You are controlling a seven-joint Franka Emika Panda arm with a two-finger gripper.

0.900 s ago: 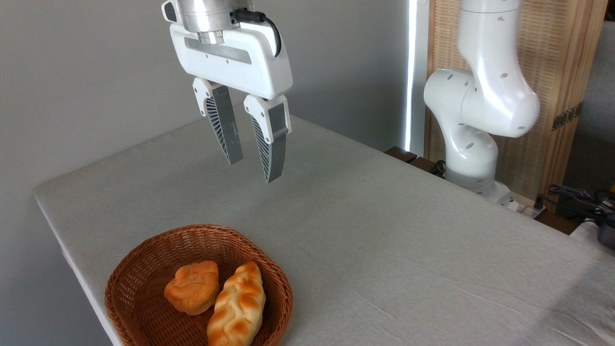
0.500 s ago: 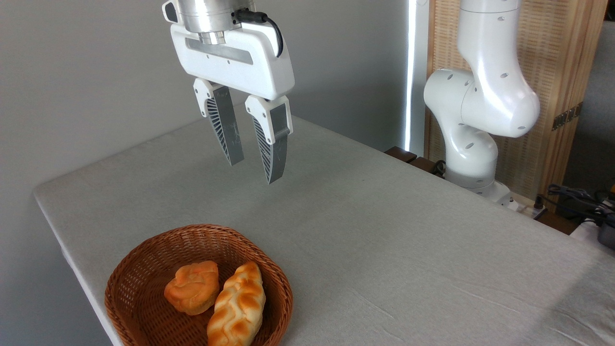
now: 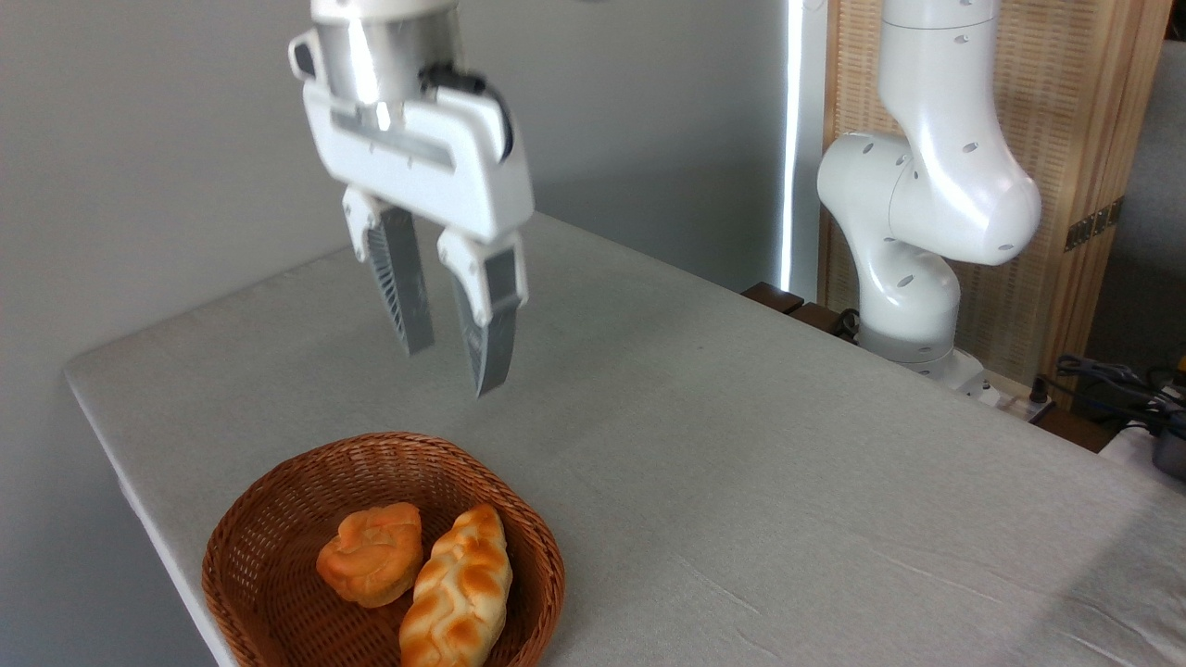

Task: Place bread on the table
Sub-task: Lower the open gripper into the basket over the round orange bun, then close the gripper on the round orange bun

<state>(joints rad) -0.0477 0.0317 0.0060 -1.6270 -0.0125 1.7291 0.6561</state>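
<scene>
Gripper [image 3: 454,357] upper left, jaws fully open, empty; bun [image 3: 371,553] in wicker basket [image 3: 278,519] directly below, slightly left, well apart.

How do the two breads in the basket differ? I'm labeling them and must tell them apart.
The bread is short and roundish with a lumpy top; the braided loaf is long and oval with a plaited surface. The bread is more evenly golden-orange; the braided loaf has paler streaks between browned ridges. The bread lies left of the braided loaf. Both rest side by side in the wicker basket, close enough to look touching.
</scene>
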